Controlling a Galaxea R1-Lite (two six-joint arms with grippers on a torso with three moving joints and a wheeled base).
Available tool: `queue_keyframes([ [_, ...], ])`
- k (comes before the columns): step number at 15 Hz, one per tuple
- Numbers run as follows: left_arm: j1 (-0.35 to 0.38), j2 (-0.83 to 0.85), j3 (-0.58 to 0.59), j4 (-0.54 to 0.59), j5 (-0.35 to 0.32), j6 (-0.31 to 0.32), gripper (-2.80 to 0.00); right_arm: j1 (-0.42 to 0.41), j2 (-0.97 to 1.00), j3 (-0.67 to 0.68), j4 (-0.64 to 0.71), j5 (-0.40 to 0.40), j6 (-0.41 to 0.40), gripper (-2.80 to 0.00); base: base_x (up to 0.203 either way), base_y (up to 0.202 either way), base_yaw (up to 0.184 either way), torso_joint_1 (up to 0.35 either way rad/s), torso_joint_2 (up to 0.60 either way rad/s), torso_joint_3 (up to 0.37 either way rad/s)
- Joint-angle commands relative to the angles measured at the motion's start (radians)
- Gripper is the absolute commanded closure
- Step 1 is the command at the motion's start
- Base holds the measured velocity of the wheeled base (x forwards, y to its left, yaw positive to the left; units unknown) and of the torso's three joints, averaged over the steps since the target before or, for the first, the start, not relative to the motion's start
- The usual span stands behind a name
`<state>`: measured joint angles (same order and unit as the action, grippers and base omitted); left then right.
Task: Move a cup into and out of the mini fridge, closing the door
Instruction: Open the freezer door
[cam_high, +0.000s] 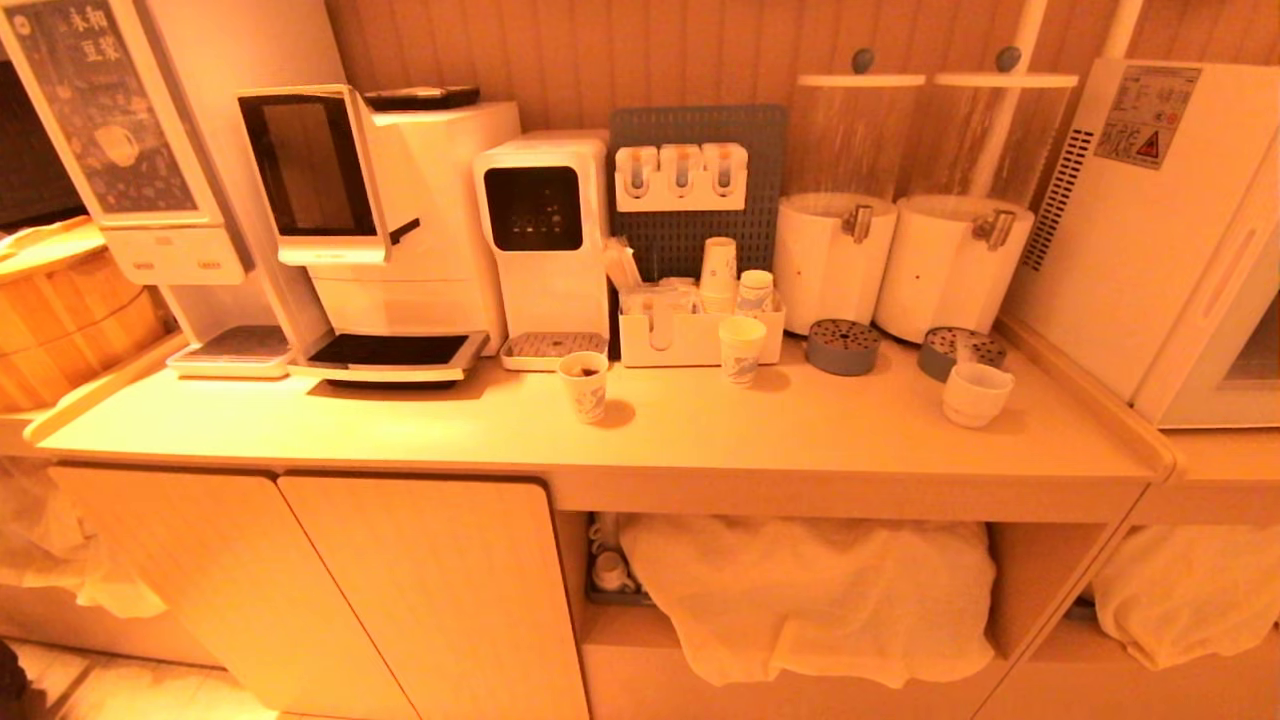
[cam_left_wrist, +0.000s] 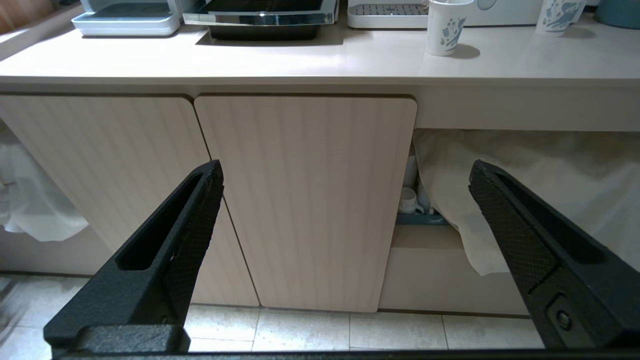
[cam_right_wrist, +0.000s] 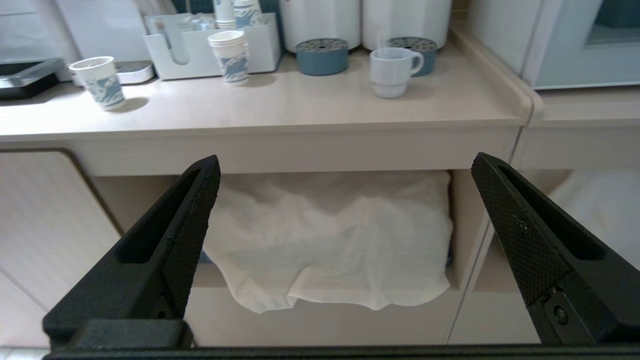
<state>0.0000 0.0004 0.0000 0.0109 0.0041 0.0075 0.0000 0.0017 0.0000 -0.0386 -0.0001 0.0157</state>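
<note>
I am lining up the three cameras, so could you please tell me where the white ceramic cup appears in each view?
Head view: the cup stands on the counter's right end, near the mini fridge.
Left wrist view: not in it.
Right wrist view: the cup is upper centre-right, on the counter.
Shared landmark: the printed paper cup.

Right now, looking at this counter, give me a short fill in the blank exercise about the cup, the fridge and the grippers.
1. The cup stands on the counter in front of a round grey ____.
2. The mini fridge has its door ____.
3. The left gripper and the right gripper are both ____ and hold nothing.
4. Under the counter, a white ____ covers the open shelf.

Missing words: drip tray; shut; open; cloth
</note>
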Motion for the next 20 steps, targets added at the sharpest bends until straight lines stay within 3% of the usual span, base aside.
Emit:
queue_keyframes([
  [1,0.0,0.0,0.0,0.0,0.001,0.0,-2.8,0.0,0.001,0.015,0.0,0.0,0.0,-2.8,0.0,0.0,0.0,-0.129,0.27,0.134],
  [12,0.0,0.0,0.0,0.0,0.001,0.0,-2.8,0.0,0.001,0.015,0.0,0.0,0.0,-2.8,0.0,0.0,0.0,-0.139,0.3,0.151],
  [20,0.0,0.0,0.0,0.0,0.001,0.002,-2.8,0.0,0.001,0.015,0.0,0.0,-0.002,-2.8,0.0,0.0,0.0,-0.002,0.0,0.004],
])
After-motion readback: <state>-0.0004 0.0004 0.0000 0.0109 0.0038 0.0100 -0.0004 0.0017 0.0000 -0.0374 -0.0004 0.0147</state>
